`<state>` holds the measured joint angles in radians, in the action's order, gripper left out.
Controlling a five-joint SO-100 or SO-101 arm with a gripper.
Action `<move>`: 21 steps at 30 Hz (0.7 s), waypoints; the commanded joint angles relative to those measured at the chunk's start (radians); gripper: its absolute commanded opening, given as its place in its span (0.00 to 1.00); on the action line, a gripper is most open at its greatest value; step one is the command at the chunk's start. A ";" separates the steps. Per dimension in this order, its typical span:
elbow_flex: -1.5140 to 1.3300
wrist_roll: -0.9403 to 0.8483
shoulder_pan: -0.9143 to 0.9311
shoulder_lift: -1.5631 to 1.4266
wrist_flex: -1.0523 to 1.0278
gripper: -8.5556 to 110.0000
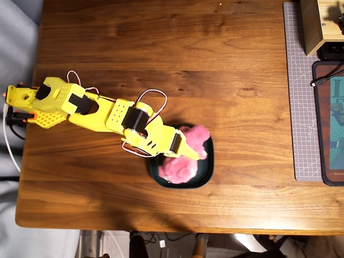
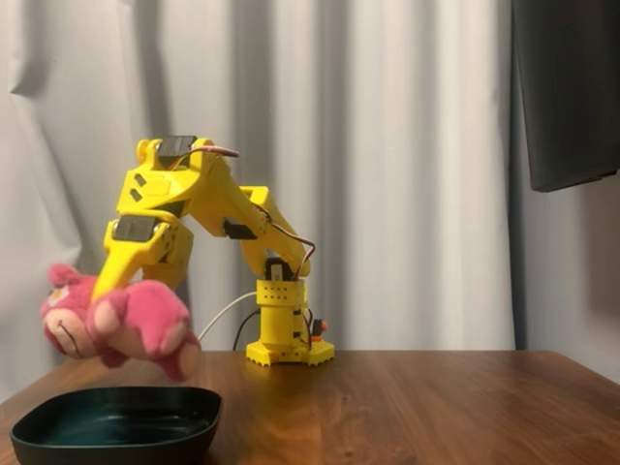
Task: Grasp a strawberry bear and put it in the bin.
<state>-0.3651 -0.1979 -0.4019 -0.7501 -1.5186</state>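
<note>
My base at left edge of counter (image 1: 161, 54) in overhead view, arm stretched rightward. My pincer (image 1: 191, 150) pinching strawberry bear (image 1: 188, 153), pink plush bulging either side of yellow fingers. Fixed view: bear (image 2: 116, 325) hangs in air above bin (image 2: 116, 426), clear of rim, not touching; bin interior bare there. Overhead view: bear overlaps teal bin (image 1: 207, 172), hiding most of dish floor. Further right, grey cutting mat (image 1: 301, 107); wooden box (image 1: 314, 24) at top right corner.
</note>
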 commanded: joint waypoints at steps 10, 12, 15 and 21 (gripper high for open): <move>0.084 -0.020 -0.006 -0.023 -0.029 0.22; 0.140 -0.021 -0.008 -0.023 -0.092 0.07; 0.327 -0.015 -0.005 -0.020 -0.282 0.07; -0.176 -0.018 -0.057 -0.468 -0.278 0.07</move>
<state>-0.2393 -0.2102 -0.4326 -0.9189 -1.7457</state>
